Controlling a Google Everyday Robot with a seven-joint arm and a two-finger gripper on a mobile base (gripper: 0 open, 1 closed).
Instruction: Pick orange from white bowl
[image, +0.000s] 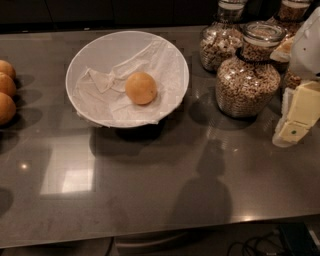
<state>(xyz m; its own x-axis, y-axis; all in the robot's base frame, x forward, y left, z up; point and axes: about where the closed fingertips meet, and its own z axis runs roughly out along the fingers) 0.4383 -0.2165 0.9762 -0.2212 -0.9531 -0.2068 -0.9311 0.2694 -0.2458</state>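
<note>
The orange (140, 88) is round and dull yellow-orange. It lies alone in the white bowl (83, 55), right of the bowl's middle, on crumpled white paper (102, 90). The bowl stands at the back centre of the grey counter. My gripper (296, 117) is at the right edge of the view, with pale yellow and white parts, well to the right of the bowl and apart from it, in front of the cereal jars. Its shadow falls on the counter below the bowl.
Three similar fruits (6, 92) cluster at the left edge. Several glass jars of cereal (247, 80) stand at the back right, close to my gripper. The counter's front edge (160, 234) runs along the bottom, with cables on the floor below.
</note>
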